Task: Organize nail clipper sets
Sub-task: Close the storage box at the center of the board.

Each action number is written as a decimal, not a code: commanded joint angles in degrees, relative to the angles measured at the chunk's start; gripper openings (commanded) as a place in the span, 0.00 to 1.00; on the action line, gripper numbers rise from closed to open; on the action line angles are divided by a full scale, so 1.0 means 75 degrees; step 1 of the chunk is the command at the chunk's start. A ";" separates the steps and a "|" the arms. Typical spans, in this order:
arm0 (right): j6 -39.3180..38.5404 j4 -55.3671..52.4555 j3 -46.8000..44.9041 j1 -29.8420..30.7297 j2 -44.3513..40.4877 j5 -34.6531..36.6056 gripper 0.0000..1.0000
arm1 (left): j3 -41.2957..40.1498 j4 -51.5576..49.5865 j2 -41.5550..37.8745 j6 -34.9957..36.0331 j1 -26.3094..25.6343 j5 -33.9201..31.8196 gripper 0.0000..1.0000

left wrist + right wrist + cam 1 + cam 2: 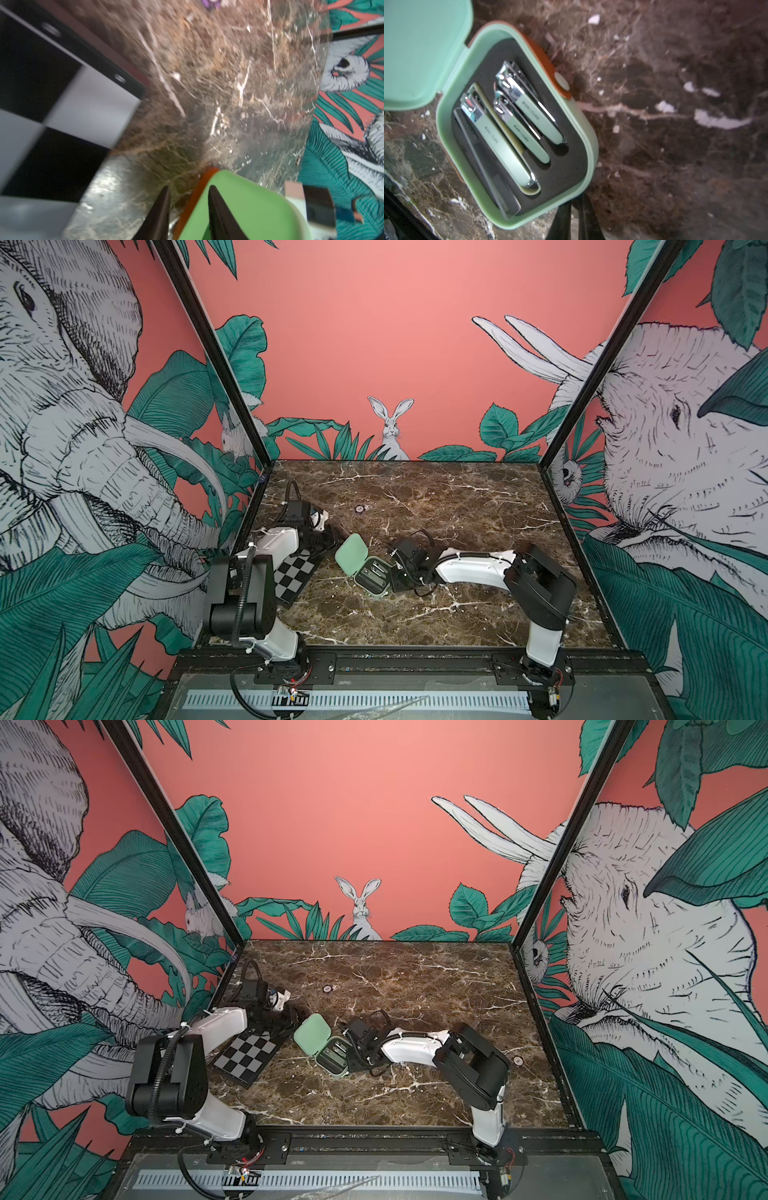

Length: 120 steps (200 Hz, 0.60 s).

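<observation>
Nail clipper set (365, 568) open at centre of marble table (457, 510), checkered board (293, 576) at left, left gripper (188, 187) fingers parted beside raised lid (352, 552) edge, three clippers (517, 128) seated in dark insert (566, 166), right gripper (576, 199) fingers pressed together, touching base (444, 116) wall

Two robot arms work side by side in the lower half of the frame. The left arm (276, 543) and the right arm (469, 570) each wear glossy white shells between boxy black joint housings (540, 585). A ribbed black hose (245, 593), cinched with white zip ties (251, 546), runs along the left arm, while thin black cables (419, 536) loop at the right wrist. Both are bolted to a black rail (415, 664) dotted with screws, with red wires (299, 679) showing at the left base. The left pincer (189, 187) and right pincer (577, 199) each end in two dark, tapering fingers (160, 214).
</observation>
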 commanded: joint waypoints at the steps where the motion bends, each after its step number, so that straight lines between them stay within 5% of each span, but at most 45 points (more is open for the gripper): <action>1: 0.0051 0.0050 0.0309 -0.0125 0.0228 -0.0093 0.12 | -0.0212 -0.0315 -0.0760 -0.0013 -0.0169 0.0188 0.35; 77: 0.0404 0.0280 0.0476 -0.0574 0.0335 -0.0390 0.17 | -0.0653 0.0247 -0.0708 -0.0605 -0.1668 0.0500 0.36; 120: 0.0784 -0.0418 -0.0442 -0.1048 -0.0707 0.0753 0.25 | -0.0946 0.0954 0.0137 -0.0895 -0.2223 0.0236 0.36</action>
